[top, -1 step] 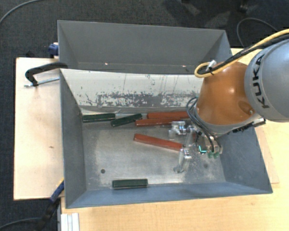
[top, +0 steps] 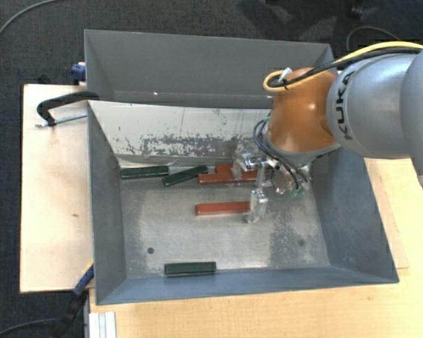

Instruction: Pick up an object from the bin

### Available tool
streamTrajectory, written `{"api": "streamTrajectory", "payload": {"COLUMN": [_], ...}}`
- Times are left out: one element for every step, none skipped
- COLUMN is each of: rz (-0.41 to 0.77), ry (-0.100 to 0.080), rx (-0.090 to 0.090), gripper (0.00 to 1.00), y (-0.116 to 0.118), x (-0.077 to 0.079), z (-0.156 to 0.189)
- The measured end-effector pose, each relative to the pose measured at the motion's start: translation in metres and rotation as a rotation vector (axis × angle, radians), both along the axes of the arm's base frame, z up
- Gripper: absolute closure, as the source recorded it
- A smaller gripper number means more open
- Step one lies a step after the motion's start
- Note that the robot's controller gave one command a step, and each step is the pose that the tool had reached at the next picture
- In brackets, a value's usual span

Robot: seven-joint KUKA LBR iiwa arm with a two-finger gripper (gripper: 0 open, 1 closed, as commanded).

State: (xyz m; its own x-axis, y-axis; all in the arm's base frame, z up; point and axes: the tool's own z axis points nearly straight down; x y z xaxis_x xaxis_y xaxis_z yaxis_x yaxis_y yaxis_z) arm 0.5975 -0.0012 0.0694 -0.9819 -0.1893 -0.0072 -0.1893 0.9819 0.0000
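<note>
My gripper [top: 254, 206] hangs low over the bin floor, right of centre, its metal fingers [top: 257, 201] pointing down at the right end of a flat red-brown bar [top: 221, 208]. The fingertips sit right at that end; whether they touch it I cannot tell. A second red-brown bar [top: 222, 176] lies just behind, along the back wall, with its right end under the gripper body. Left of it a dark green stick [top: 185, 177] lies slanted.
Another dark green stick [top: 144, 173] lies at the back left by the wall. A dark green block [top: 190, 268] rests at the front wall. The arm with its orange cover comes in from the right.
</note>
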Motion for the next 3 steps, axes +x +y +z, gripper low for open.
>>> {"api": "streamTrajectory", "payload": {"rz": [-0.004, 0.357, 0.498], "ry": [-0.032, -0.008, 0.012], "rx": [0.005, -0.004, 0.003], "gripper": [1.0, 1.0, 1.0], "y": [0.002, -0.015, 0.064], "x": [0.008, 0.006, -0.048], "z": [0.011, 0.156, 0.074]}}
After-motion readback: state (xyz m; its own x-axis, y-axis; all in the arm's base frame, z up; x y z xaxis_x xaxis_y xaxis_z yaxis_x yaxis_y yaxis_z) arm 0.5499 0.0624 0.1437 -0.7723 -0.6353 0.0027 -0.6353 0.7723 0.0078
